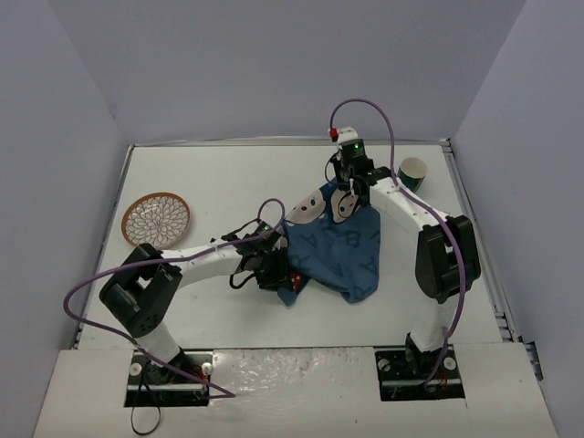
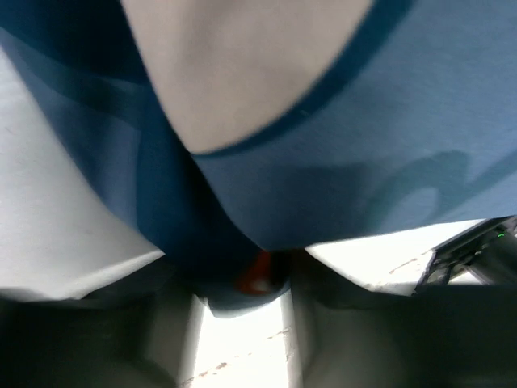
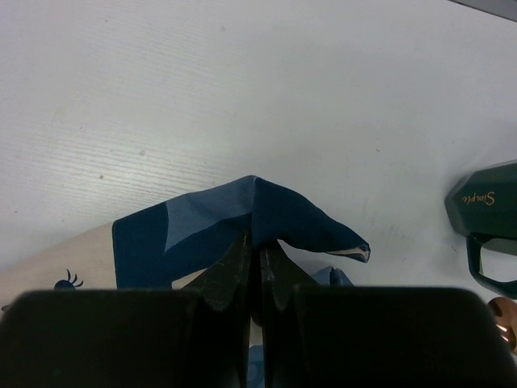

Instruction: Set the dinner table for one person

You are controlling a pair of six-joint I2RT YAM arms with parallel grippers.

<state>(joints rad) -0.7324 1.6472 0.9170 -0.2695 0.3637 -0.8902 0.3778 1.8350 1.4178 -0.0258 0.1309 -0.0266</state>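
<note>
Placemat (image 1: 338, 255), I judged, was held for spreading: right end effector (image 3: 257, 242) pinched its upper corner, left end effector (image 2: 242, 287) sat at its lower-left, grip unclear.

Left arm (image 1: 196, 258) reaches low and forward, inward. Left gripper (image 1: 276, 272) has its jaws partly closed about a cloth (image 2: 363, 162) edge; grip unconfirmed. Right arm (image 1: 411, 212) is extended far forward, elbow bent. Right gripper (image 3: 254, 242) has its jaws pressed together, pinching the cloth.
</note>
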